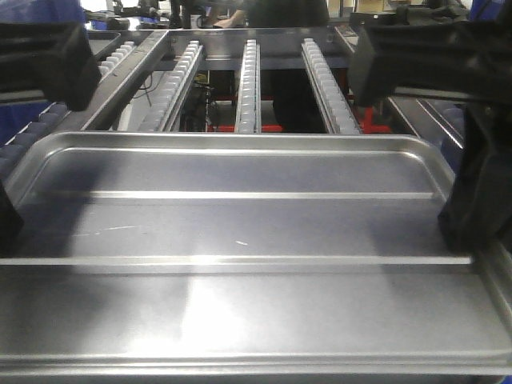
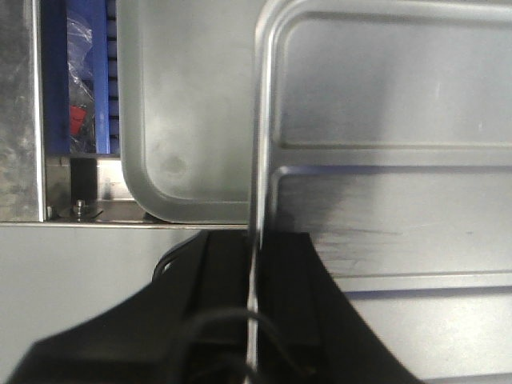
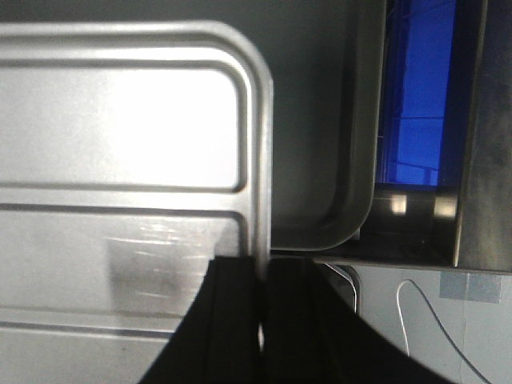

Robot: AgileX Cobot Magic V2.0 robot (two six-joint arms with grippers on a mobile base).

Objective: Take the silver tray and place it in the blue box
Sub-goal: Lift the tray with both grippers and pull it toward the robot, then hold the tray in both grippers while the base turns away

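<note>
Two ends pinched | left gripper [image 2: 254,320], right gripper [image 3: 262,320] apparently clamped on silver tray [image 1: 240,224] rim between jaws | stiff, slick; grip opposite rims

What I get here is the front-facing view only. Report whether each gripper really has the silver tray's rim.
Observer: In the left wrist view, the left gripper is closed on the rim of the silver tray, one finger on each side.
Operator: Now the right.
Observer: In the right wrist view, the right gripper grips the opposite rim the same way, close to a rounded corner.
Operator: Tell me what sits under the tray.
Observer: A second tray lies lower down, partly hidden by the held one. It shows in both wrist views.
</note>
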